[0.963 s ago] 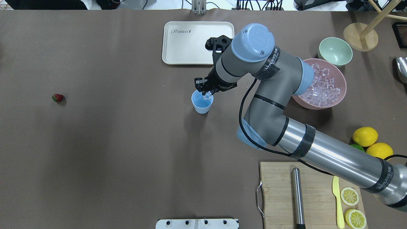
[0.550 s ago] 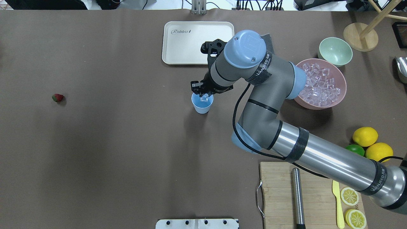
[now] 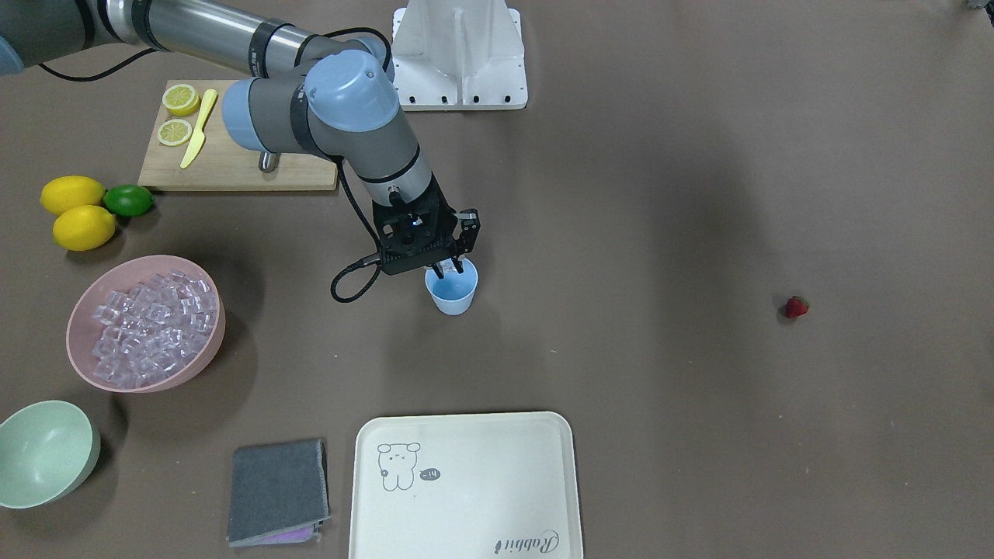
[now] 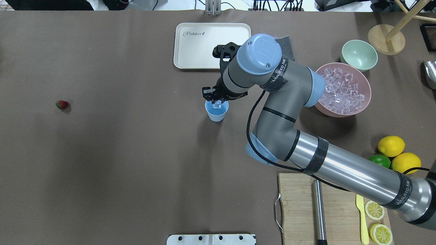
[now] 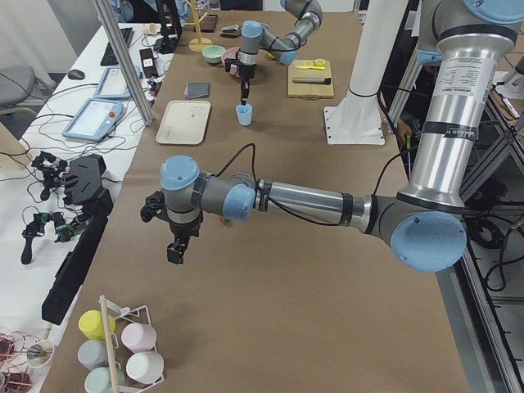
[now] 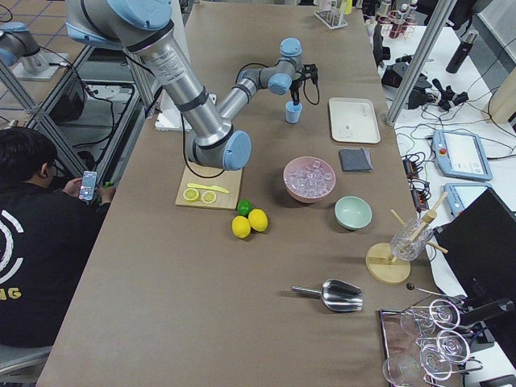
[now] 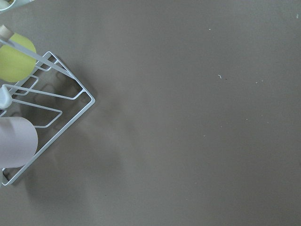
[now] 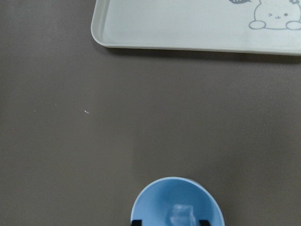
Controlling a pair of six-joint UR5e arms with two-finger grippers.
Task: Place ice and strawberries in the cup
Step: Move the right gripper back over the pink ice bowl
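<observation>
The light-blue cup (image 4: 216, 113) (image 3: 453, 295) stands mid-table, in front of the tray. My right gripper (image 4: 215, 101) (image 3: 449, 269) hangs just over its mouth, opening around one clear ice cube (image 4: 217, 105). The right wrist view looks down on that cube (image 8: 182, 216) between the fingertips, inside the cup's (image 8: 155, 202) rim. More ice (image 4: 344, 93) fills the pink bowl (image 4: 340, 115) to the right. The strawberry (image 4: 62, 104) (image 3: 796, 307) lies alone far to the left. My left gripper (image 5: 174, 250) shows only in the exterior left view, above bare table, and I cannot tell its state.
A cream tray (image 4: 204, 46) lies behind the cup, with a grey cloth (image 3: 278, 491) beside it. A pale green bowl (image 4: 359, 54), lemons (image 4: 390, 145), a lime (image 4: 380, 160) and a cutting board (image 4: 299, 204) fill the right side. A wire cup rack (image 7: 56, 103) sits below the left wrist.
My right arm has shifted a little to the left over the cup's mouth, and its gripper has opened a little around the ice cube. The strawberry has not moved.
</observation>
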